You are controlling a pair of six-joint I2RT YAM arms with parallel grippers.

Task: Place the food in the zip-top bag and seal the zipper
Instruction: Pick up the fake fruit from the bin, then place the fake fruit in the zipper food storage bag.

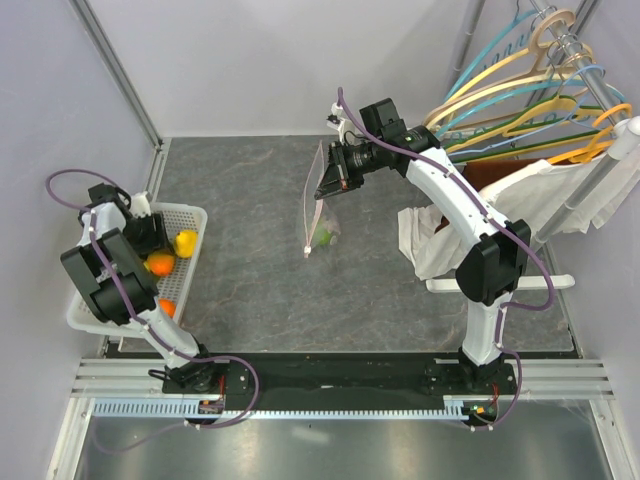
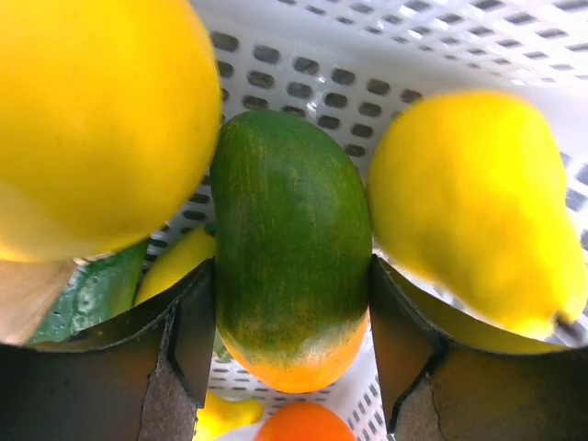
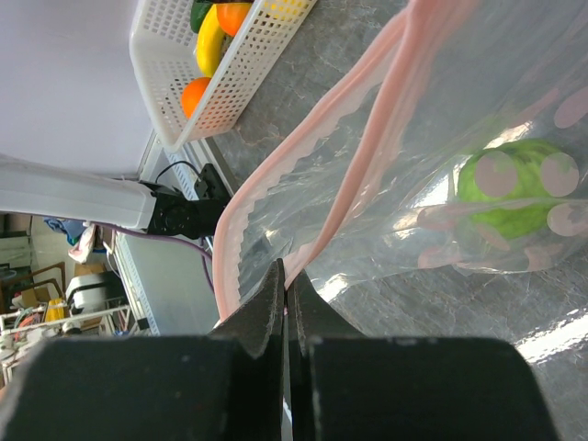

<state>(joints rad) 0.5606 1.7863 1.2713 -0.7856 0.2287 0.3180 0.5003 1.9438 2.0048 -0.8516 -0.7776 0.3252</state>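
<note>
- At the left edge of the table, the left hand (image 1: 152, 234) is down in the basket (image 1: 197, 250). Its fingers (image 2: 188, 331) press against both sides of a mango (image 2: 289, 202), green with an orange end.
- Close on either side of it crowd yellow fruit (image 2: 478, 202), and an orange (image 1: 160, 264) lies in the basket too.
- Over the middle of the table, the right hand (image 3: 285, 285) is pressed together on the bag (image 1: 320, 205). It pinches the bag at the zipper (image 3: 372, 147), and the bag hangs from it with the two strips parted.
- One green piece (image 3: 519, 197) sits low in the bag.
- The step in hand looks to be picking the mango. Most of the food is not yet bagged and the zipper is not sealed.
- The next move calls for a straight lift past the neighbours, a carry to the middle, and a drop through the parted mouth. The bag is held at one spot only, so it may swing or fold.
</note>
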